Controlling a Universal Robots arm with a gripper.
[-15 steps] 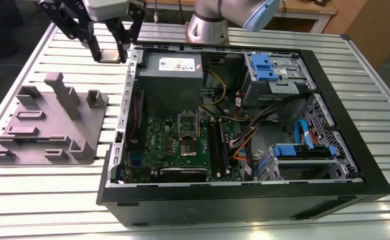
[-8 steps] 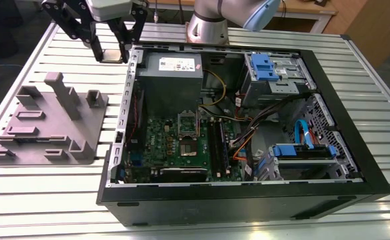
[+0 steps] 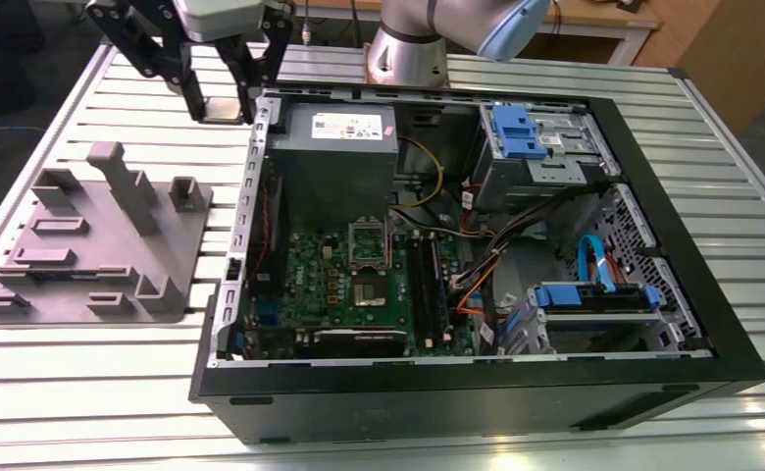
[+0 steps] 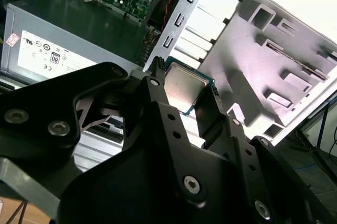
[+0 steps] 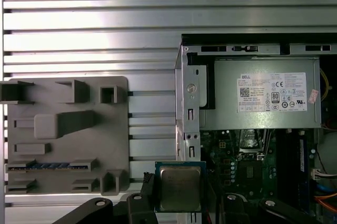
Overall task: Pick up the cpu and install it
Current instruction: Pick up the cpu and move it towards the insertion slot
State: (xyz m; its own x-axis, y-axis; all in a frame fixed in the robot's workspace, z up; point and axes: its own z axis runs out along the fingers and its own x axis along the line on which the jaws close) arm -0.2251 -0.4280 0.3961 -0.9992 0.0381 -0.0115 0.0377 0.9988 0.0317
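Taking the exterior view as a clock face, the black two-fingered gripper (image 3: 229, 96) hangs at about eleven o'clock, above the silvery slatted metal table (image 3: 95, 392). It sits just outside the corner of the black open-sided computer case (image 3: 696, 343). The silver-grey robot arm (image 3: 409, 49) rises at twelve o'clock behind the case.

In both wrist views the fingers pinch the small, thin, square cpu (image 5: 180, 187), pale silvery-grey metal on top with a green rim. One black finger (image 4: 158, 84) presses against each of two opposite edges, and the flat metal face is turned toward the cameras. The chip is held clear of the table. In the first wrist view it hangs over the strip of slats between the case's metal side wall and the grey plastic fixture plate with raised blocks and slots (image 3: 95, 255). It touches neither of them.

In the exterior view that fixture lies at nine o'clock, flat on the table, just beside the case.

Inside the case, the grey metal power supply box with a white label (image 3: 336, 147) occupies the corner nearest the gripper, at about twelve o'clock. The green motherboard (image 3: 317, 285) lies at six o'clock from that box. The square processor socket with its metal frame (image 3: 367, 265) is near the board's middle, well apart from the held chip. Blue plastic drive brackets (image 3: 514, 132) sit at one o'clock. A second blue bracket (image 3: 592, 294), with orange and blue cables beside it, sits at four o'clock.
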